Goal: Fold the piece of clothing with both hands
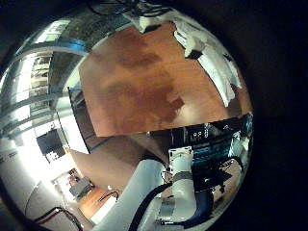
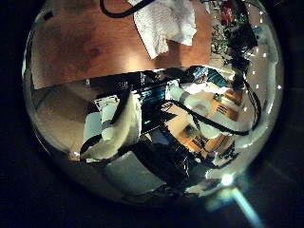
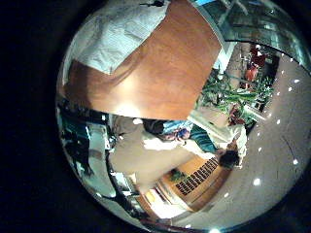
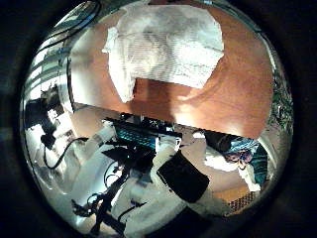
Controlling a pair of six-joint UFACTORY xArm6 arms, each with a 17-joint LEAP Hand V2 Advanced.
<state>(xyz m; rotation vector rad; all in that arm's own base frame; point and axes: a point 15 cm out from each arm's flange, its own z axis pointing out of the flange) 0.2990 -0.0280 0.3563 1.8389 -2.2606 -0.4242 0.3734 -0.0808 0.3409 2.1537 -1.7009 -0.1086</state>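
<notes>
Brown wooden table (image 4: pixel 228 89), bare around a crumpled pale garment (image 4: pixel 163 45) lying flat on it, nothing blocking. Hands' finger state: cannot tell.

From my palms I see a flat wooden tabletop (image 4: pixel 213 94), and the only thing lying on it is the pale, finely striped, crumpled piece of clothing (image 4: pixel 163 45), spread near one edge. The bare wood beside the cloth and toward the table's front edge lies open to me. Both my palms hang well above the surface, touching nothing.
</notes>
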